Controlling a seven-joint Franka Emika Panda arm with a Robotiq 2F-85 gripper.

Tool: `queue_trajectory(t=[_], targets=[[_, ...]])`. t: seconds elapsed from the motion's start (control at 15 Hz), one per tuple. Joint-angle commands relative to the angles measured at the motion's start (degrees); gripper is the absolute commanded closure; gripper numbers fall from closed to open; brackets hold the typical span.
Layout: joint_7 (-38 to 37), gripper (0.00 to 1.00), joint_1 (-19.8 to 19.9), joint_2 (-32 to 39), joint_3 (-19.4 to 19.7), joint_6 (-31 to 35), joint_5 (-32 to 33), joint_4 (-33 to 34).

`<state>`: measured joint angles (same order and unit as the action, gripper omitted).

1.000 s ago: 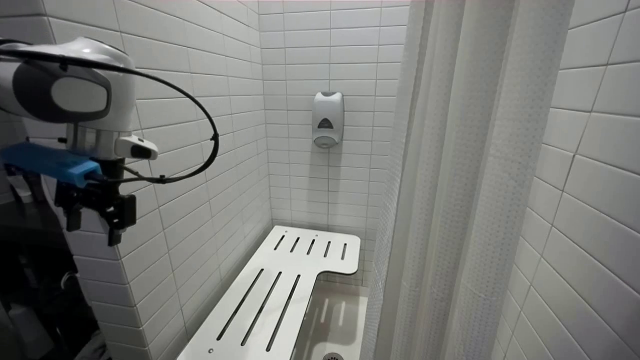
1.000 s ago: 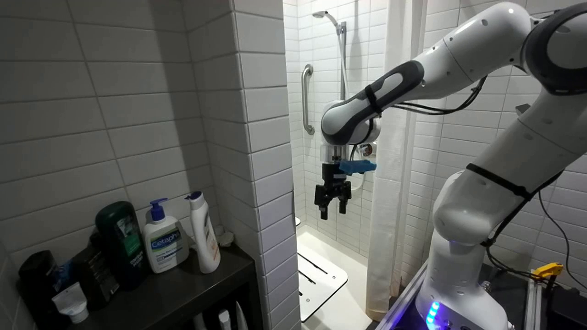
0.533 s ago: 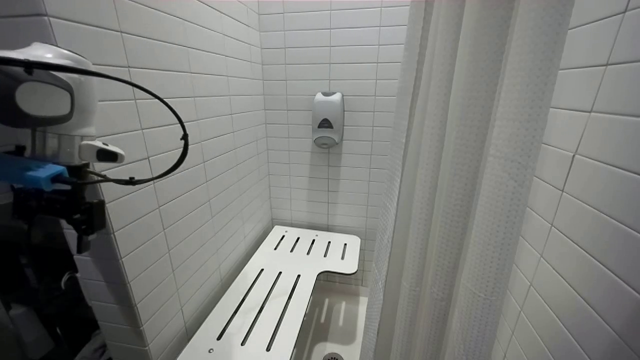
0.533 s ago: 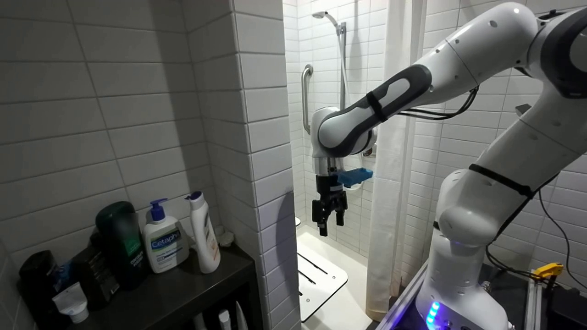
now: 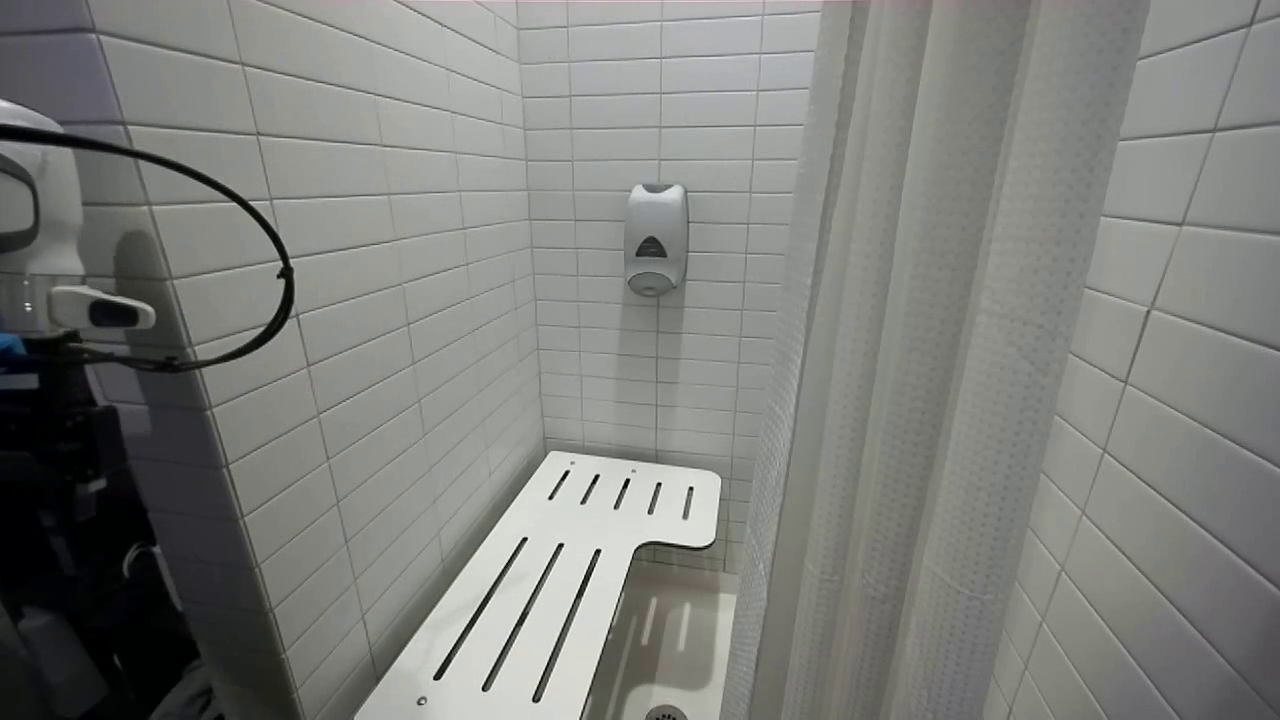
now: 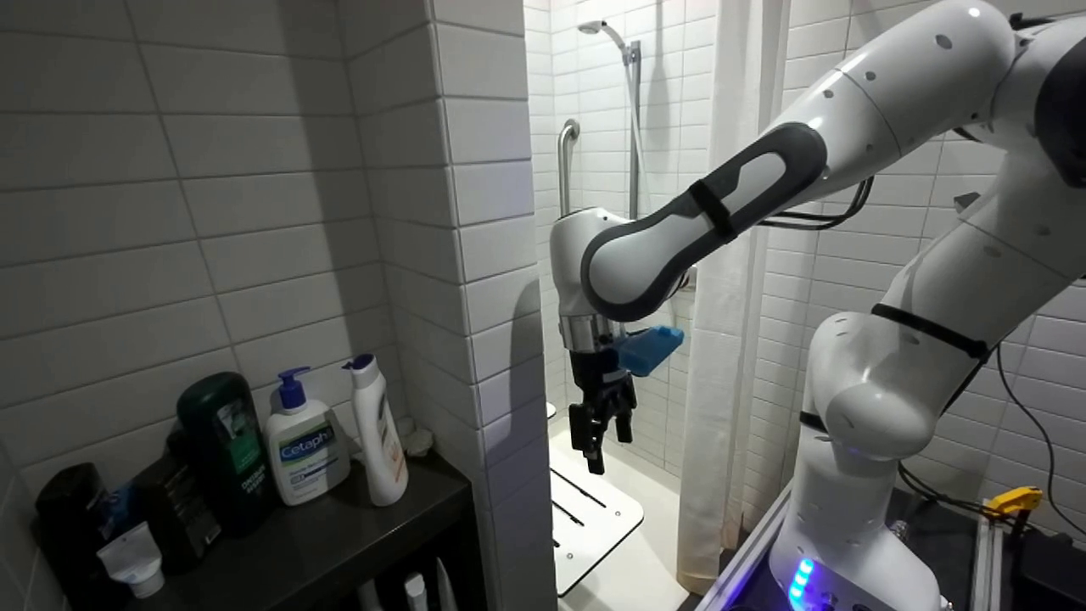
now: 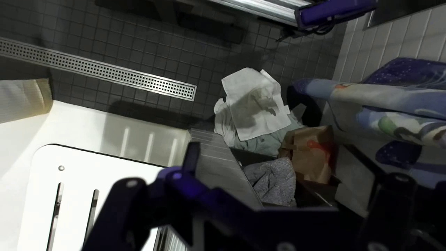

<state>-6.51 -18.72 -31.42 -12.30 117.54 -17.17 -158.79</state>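
"Cetaph…" I can read that much, pale letters on a blue label, on the white pump bottle point(image 6: 307, 462) standing on the dark shelf point(image 6: 365, 535) in an exterior view. Beside it a glossy, broad-shouldered dark green bottle point(image 6: 227, 458) carries lettering too blurred for me to make out. On the other side stands a slim white bottle point(image 6: 378, 437) with a purple cap, orange on its label, print too small. A little white tube point(image 6: 133, 556) stands cap down near them.

Over to my gripper point(image 6: 610, 451): black fingers point(image 6: 595, 458) spread well apart, pointing down, hanging in the air near the corner of the tiled wall point(image 6: 501, 348). Through the wrist view, below those fingers, here's the nearest heap: a square white cloth point(image 7: 258, 108), limp and creased, lying over a pale green cloth point(image 7: 261, 145); beside them a brown paper bag point(image 7: 310, 164), crumpled, with a bright red patch; and close by, a grey towel point(image 7: 277, 183), nubbly and bunched.

Off to one side, the white bench point(image 7: 80, 170) shows smooth board, rounded corners and long slots. A metal drain strip point(image 7: 104, 69), punched with tiny square holes, crosses dark floor tiles point(image 7: 150, 38). A patterned towel point(image 7: 393, 101) shows blue and cream folds. In both exterior views the curtain point(image 5: 930, 350) drops in folds, its fabric finely dimpled.
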Motion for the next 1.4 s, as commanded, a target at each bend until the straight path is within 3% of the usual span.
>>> queue_trajectory(t=[0.0, 0.27, 0.8, 0.87, 1.33], targets=[[-3.23, 0.0, -1.36, -0.35, -2.78, -0.85, -1.14, -0.32], [-1.47, 0.0, -4.7, 0.7, -5.03, -3.9, -0.42, -0.28], [1.5, 0.0, -11.24, 10.86, -12.52, -6.44, 2.33, 4.57], [0.53, 0.0, -10.5, 7.4, -11.28, -6.13, 1.06, 2.72], [0.6, 0.0, -10.66, 9.77, -12.98, -6.72, 3.46, 3.93]])
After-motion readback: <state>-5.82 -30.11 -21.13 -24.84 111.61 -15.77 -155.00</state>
